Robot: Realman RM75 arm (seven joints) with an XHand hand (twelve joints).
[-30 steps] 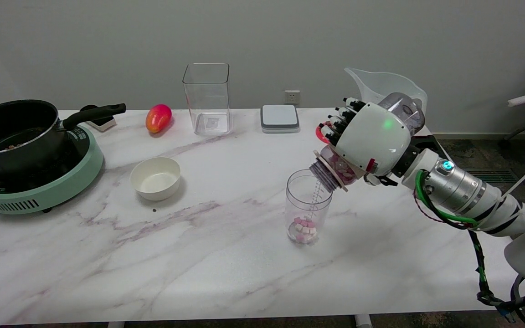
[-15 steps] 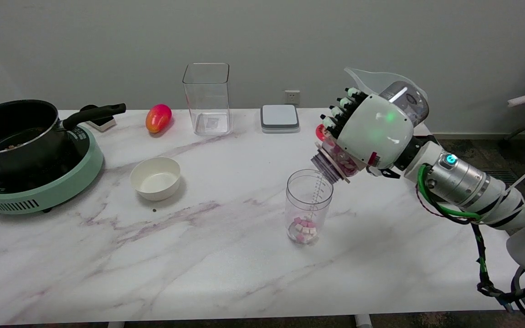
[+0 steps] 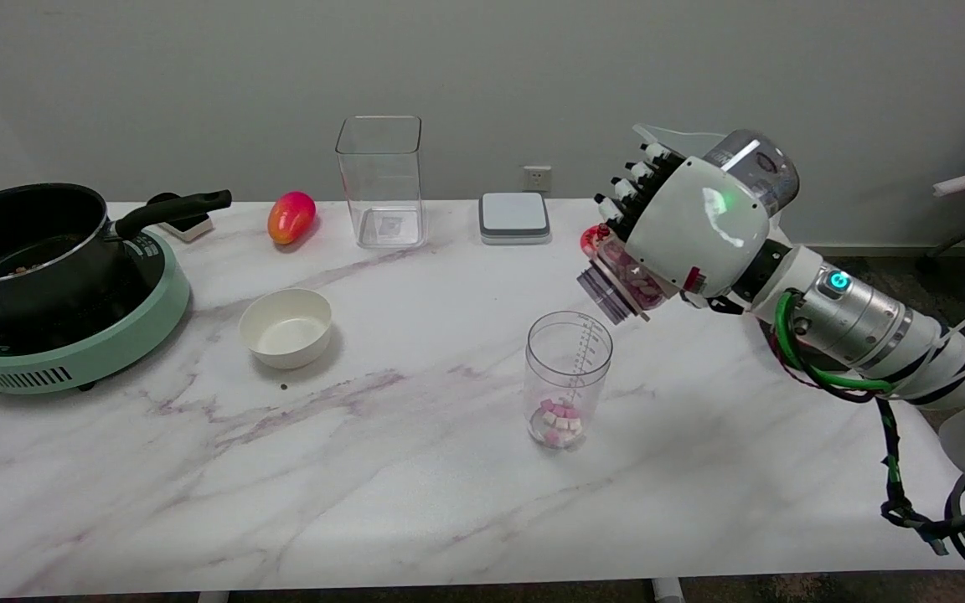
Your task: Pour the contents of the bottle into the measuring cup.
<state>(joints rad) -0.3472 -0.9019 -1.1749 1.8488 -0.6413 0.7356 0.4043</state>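
A clear measuring cup [image 3: 567, 378] stands upright on the marble table [image 3: 415, 469], right of centre, with a small heap of pink and white cubes at its bottom. My right hand [image 3: 692, 224] grips a clear bottle [image 3: 626, 283], tilted with its threaded mouth pointing down and left. The mouth hangs a little above and to the right of the cup's rim, apart from it. Pink and white pieces show inside the bottle's neck. The bottle's base sticks out behind the hand at the upper right.
A black pot [image 3: 26, 239] sits on a green cooker [image 3: 72, 335] at the left. A white bowl [image 3: 286, 327], a red-yellow mango [image 3: 291, 217], a tall clear container [image 3: 380, 180], a grey scale [image 3: 514, 217] and a clear jug [image 3: 683, 151] behind the hand stand around.
My right hand has lifted the bottle up and slightly right, so its mouth has risen off the cup's rim. The cubes in the cup look unchanged.
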